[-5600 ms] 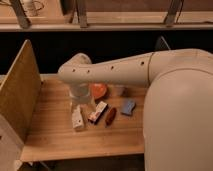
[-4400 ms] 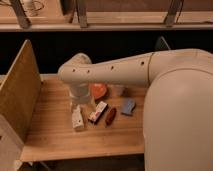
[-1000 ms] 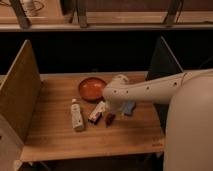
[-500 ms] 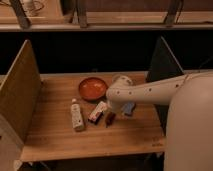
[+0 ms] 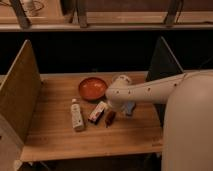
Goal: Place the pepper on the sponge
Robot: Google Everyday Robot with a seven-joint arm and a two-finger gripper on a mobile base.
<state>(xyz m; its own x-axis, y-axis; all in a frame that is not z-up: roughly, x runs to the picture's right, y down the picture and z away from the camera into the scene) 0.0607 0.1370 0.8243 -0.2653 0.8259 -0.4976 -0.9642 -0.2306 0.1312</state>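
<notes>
A smooth cream-white robot arm [image 5: 150, 90], thick and tube-shaped, carries a row of small dark dots and ends in a rounded knob. A broad cream shell [image 5: 192, 130] bulges beside it. Its tool sits hidden beneath that knob, above the bench [image 5: 55, 135].

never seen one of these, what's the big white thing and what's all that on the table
The big white shape is a robot's arm, reaching in from the picture's right; one camera looks down on it from above. Its tool, the two-fingered grasping end, hangs open near the pepper and holds nothing. On the wooden table lie an orange-red bowl, a white bottle, a red-and-white packet, that small dark red pepper and a light blue sponge, partly hidden by the arm.
</notes>
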